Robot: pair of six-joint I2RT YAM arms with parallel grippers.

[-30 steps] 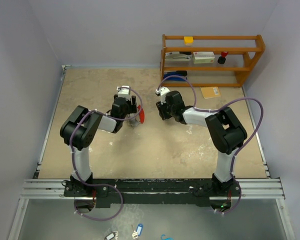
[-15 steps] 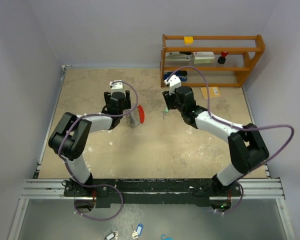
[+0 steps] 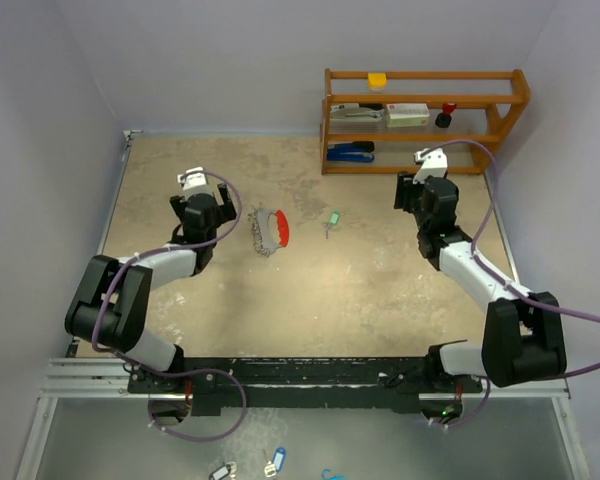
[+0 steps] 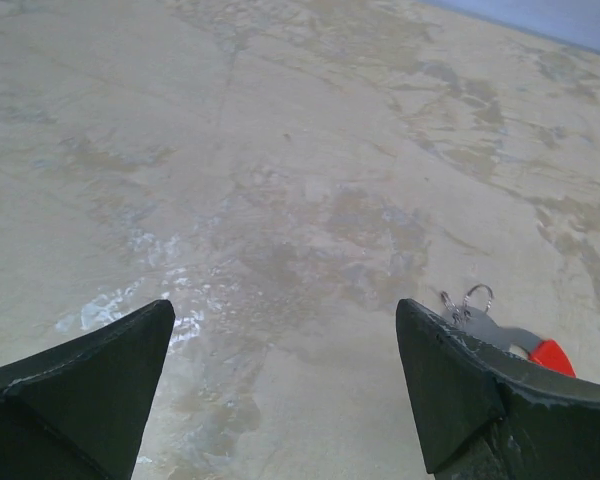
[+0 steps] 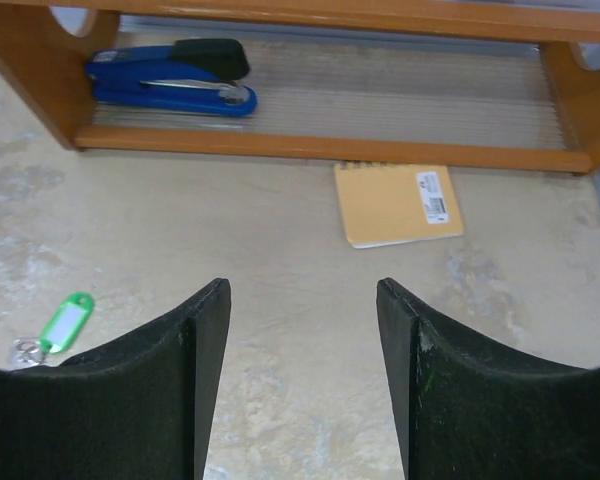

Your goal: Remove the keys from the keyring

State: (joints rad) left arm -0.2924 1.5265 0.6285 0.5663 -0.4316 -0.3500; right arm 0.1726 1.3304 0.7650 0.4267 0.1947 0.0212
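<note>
The red crescent keyring with its silver chain lies on the table in the middle; its red tip and chain loop show in the left wrist view behind my right finger. The pale-green tagged key lies apart from it, to its right, and shows at the left of the right wrist view. My left gripper is open and empty, left of the keyring. My right gripper is open and empty, right of the key, near the shelf.
A wooden shelf stands at the back right with a blue stapler on its bottom level. A tan notepad lies in front of it. Blue-tagged keys lie below the table's front rail.
Both arms have drawn apart: the left gripper moved left, away from the keyring, the right gripper moved right toward the shelf. The green key now lies alone on the table.
</note>
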